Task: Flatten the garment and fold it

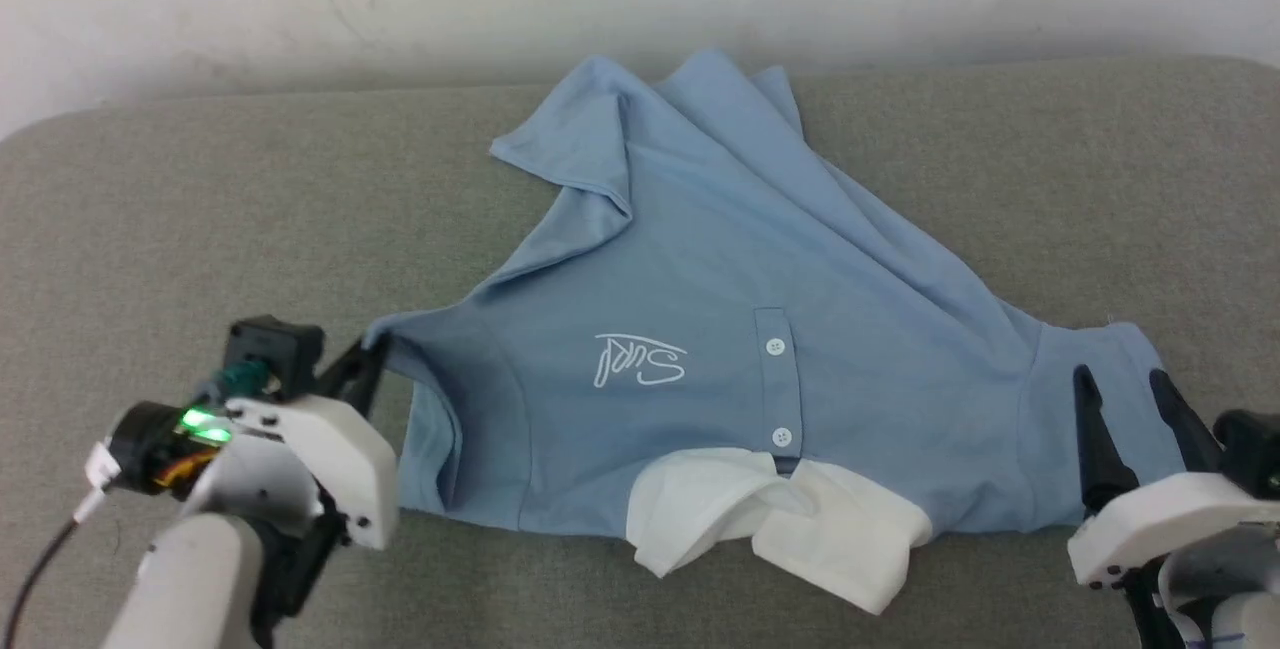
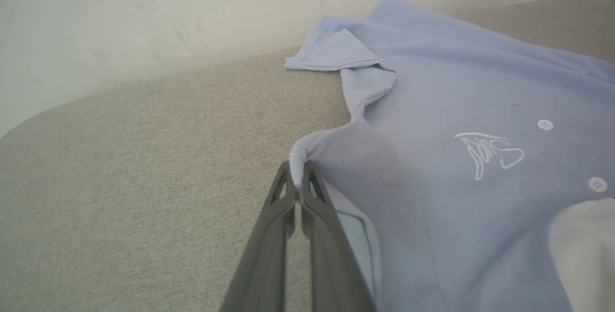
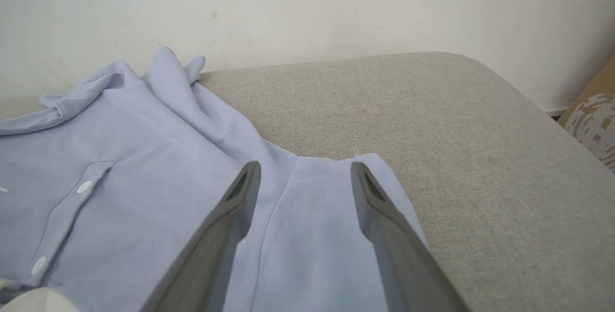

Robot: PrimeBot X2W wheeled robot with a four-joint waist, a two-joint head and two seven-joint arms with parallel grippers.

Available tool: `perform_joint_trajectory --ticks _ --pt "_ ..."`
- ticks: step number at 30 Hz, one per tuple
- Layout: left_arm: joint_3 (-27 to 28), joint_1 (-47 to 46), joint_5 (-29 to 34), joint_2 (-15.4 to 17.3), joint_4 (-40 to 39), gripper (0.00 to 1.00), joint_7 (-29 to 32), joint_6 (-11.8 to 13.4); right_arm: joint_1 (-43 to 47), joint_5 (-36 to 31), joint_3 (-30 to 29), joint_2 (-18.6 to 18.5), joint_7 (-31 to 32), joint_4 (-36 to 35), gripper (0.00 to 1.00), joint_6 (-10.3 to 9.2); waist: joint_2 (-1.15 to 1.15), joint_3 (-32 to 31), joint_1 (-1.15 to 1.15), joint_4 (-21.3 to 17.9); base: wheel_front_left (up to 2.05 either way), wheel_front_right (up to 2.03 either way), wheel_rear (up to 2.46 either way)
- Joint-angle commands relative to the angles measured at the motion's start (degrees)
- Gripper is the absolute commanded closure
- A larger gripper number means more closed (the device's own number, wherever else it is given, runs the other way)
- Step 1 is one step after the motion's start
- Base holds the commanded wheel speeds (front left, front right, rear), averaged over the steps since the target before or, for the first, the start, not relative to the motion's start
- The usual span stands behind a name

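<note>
The polo shirt lies rumpled on the grey worktop. The left gripper has its jaws clenched on the left sleeve corner. The right gripper hangs with jaws released over the right sleeve. It should pinch that hem just as near the edge, then both should draw outward together, low and even.

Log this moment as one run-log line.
left gripper: shut on garment sleeve edge | right gripper: open above other sleeve | garment: rumpled, not yet folded
</note>
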Motion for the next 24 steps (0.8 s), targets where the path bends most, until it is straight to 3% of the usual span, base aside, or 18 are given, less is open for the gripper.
perform_joint_trajectory --ticks 1,11,12,13,17,24 --pt "0.49 -1.54 -0.13 0.55 1.18 1.0 0.7 0.15 -0.95 -0.34 0.35 -0.13 0.09 -0.43 0.0 -0.06 0.0 1.1 0.01 -0.78 0.0 0.0 0.0" --pt "0.94 -10.97 0.1 5.2 16.05 1.0 1.37 -1.63 -2.79 0.2 1.6 -0.61 0.06 -0.92 0.0 -0.06 0.0 5.07 0.01 -2.57 0.0 0.0 0.0" --pt "0.79 -11.94 0.38 5.51 17.55 0.71 1.11 -1.71 -2.86 0.25 1.67 -0.56 -0.04 -0.78 0.0 -0.06 0.0 5.31 0.01 -2.58 0.0 0.0 0.0" --pt "0.59 -12.86 1.08 5.95 19.07 0.0 0.69 -1.55 -2.92 0.28 1.79 -0.51 -0.13 -0.6 0.0 -0.06 0.0 5.49 0.01 -2.58 0.0 0.0 0.0" --pt "0.05 -15.58 3.75 6.66 24.72 0.0 -1.24 0.61 -3.27 0.29 2.47 -0.32 -0.39 0.17 0.0 -0.06 0.0 5.64 0.01 -2.49 0.0 0.0 0.0" --pt "1.29 -16.13 3.29 4.1 26.84 0.0 -10.08 3.81 -2.8 0.06 1.88 -0.21 -0.65 0.94 0.0 -0.06 0.0 2.6 0.01 -1.02 0.0 0.0 0.0"
